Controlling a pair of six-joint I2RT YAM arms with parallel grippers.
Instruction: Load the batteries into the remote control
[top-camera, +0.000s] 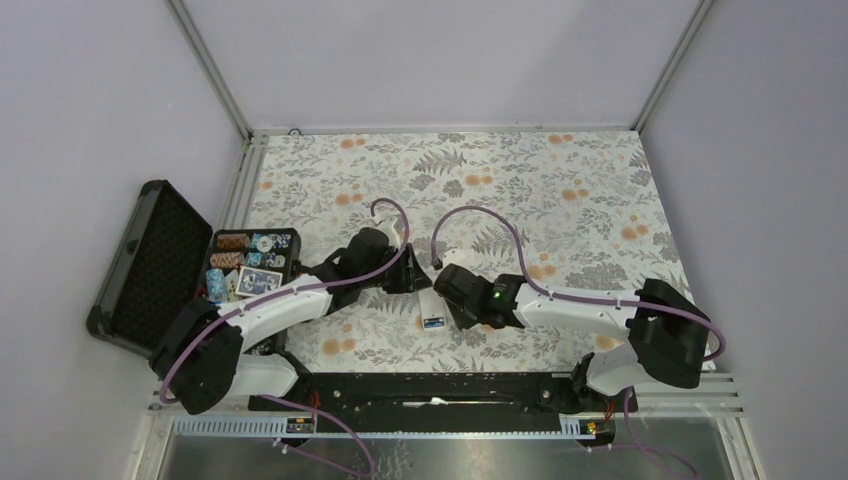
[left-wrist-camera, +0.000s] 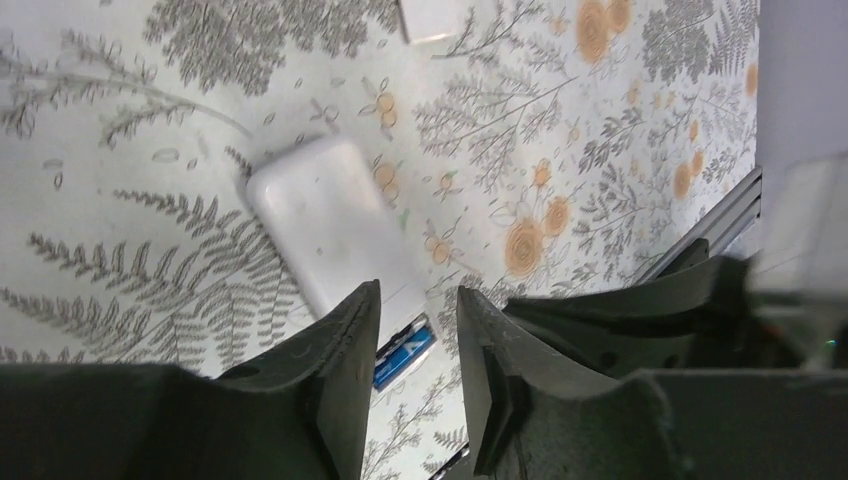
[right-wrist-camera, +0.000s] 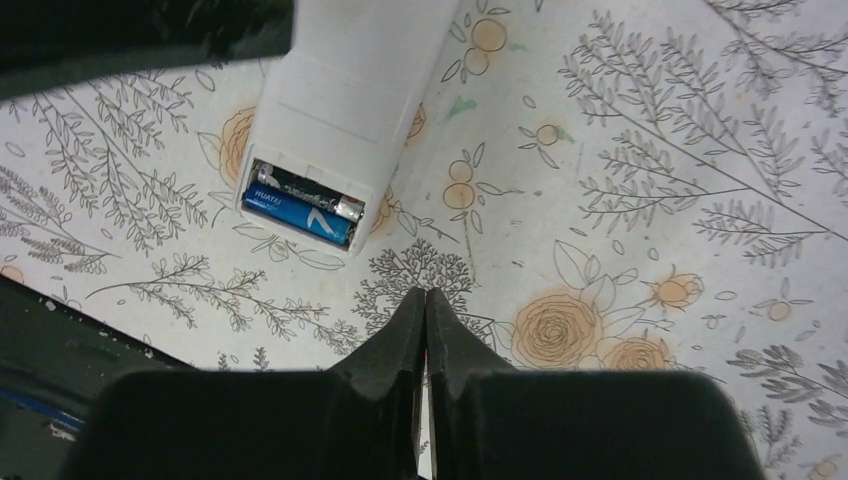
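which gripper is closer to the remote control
Left: the left gripper, open, hangs over the battery end of the remote control; the right gripper, shut, sits short of it.

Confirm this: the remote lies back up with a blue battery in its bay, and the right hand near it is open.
No: the right wrist view shows the right hand shut, empty. The remote and battery are as stated.

The left gripper (left-wrist-camera: 415, 300) hangs with its dark fingers (left-wrist-camera: 340, 345) parted over the near end of the white remote control (left-wrist-camera: 330, 225). The handset lies back-up on the flowered cloth (left-wrist-camera: 600, 150), with a blue battery (left-wrist-camera: 405, 352) showing in its open bay.
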